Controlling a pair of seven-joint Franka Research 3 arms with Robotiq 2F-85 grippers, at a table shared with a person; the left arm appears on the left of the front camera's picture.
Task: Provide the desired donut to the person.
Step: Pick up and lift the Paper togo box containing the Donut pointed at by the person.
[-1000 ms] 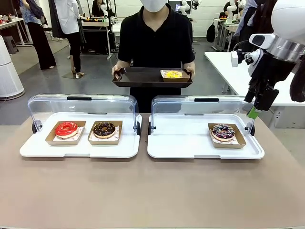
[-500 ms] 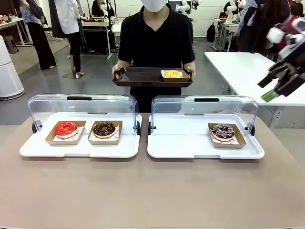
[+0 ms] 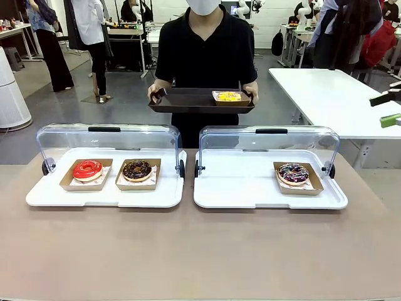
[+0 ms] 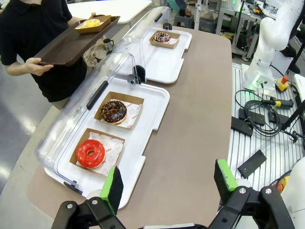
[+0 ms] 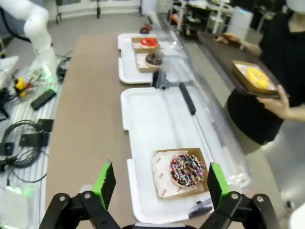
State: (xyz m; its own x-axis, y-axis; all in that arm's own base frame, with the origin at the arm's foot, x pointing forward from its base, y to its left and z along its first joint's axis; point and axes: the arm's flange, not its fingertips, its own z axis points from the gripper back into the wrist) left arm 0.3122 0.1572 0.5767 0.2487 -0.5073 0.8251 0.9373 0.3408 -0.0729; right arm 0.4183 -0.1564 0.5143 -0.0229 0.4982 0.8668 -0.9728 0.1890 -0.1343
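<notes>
Right end effector (image 5: 159,176) spread wide; person (image 3: 205,44) holds tray (image 3: 188,100).

Right hand (image 3: 387,109) withdrawn to right edge.

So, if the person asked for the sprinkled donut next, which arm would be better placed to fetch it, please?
Probably the right arm: its open jaws point toward the sprinkled donut close by. The left arm hangs near the red donut, at the table's other end.
</notes>
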